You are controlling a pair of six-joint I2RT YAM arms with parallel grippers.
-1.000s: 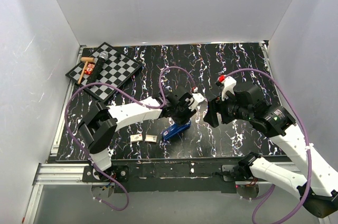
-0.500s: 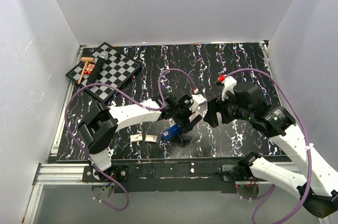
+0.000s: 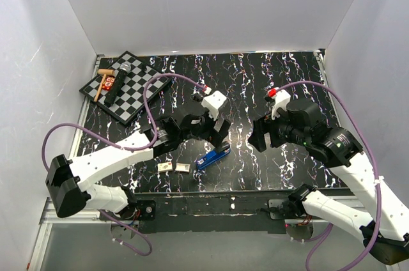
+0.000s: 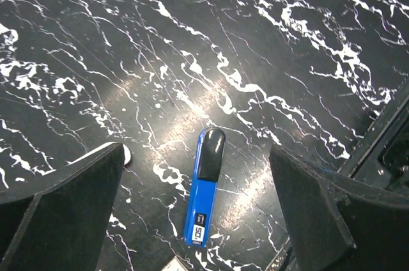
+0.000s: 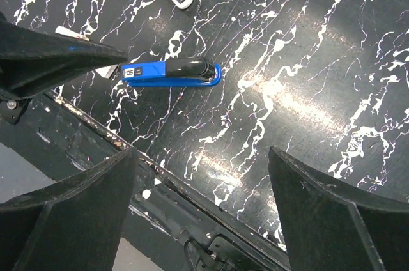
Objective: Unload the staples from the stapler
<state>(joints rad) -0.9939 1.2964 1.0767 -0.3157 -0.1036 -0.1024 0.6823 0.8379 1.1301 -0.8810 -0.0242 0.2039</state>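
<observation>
Blue plastic with a black top cap, the slim stapler lies flat and shut on the black, white-veined marble-pattern table, and we place everything else by it. In the left wrist view a small white label at the stapler's near end reads "50"; smaller print beside it is too fine for us to read. No staples show, since the stapler's body is closed over its magazine. Our left gripper hangs above the stapler with its black fingers spread wide to either side, touching nothing and holding nothing. Our right gripper sits to the right of the stapler, well clear of it, its jaws likewise wide apart and empty; from its wrist camera the stapler lies between and beyond the two fingertips. Two small tan-and-white rectangular boxes rest just beside the stapler's labelled end, on the left arm's side. Far from the stapler, toward the back left corner, sits a black-and-white chequered board carrying a few small items whose markings we cannot read.
</observation>
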